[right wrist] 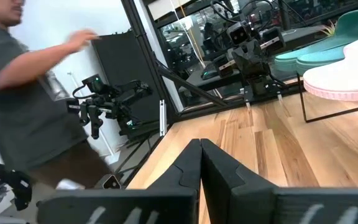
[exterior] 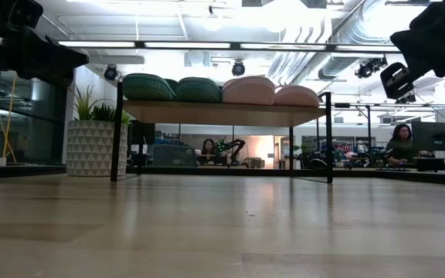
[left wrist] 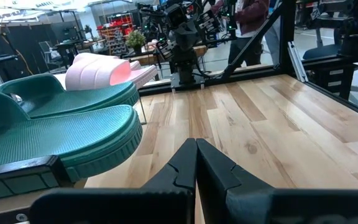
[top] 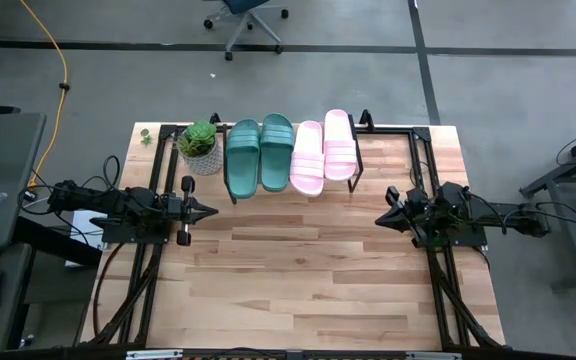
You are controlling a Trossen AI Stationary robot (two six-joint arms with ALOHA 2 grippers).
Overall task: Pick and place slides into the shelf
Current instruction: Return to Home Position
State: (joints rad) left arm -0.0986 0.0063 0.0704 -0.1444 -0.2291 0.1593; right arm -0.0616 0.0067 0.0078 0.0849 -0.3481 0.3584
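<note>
Up close, the left gripper [left wrist: 196, 144] has its fingers pressed together, and the right gripper [right wrist: 200, 144] matches. All four slides [top: 290, 152] sit on the shelf [exterior: 222, 113], upper centre. The heels seem to overhang, so a jolt to the surface [top: 298, 280] could tip one off.

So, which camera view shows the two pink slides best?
The high view: both pink slides show whole from above, side by side. The low view shows only their ends on the shelf. The left wrist view shows them partly, beyond the green slides; the right wrist view only an edge.
</note>
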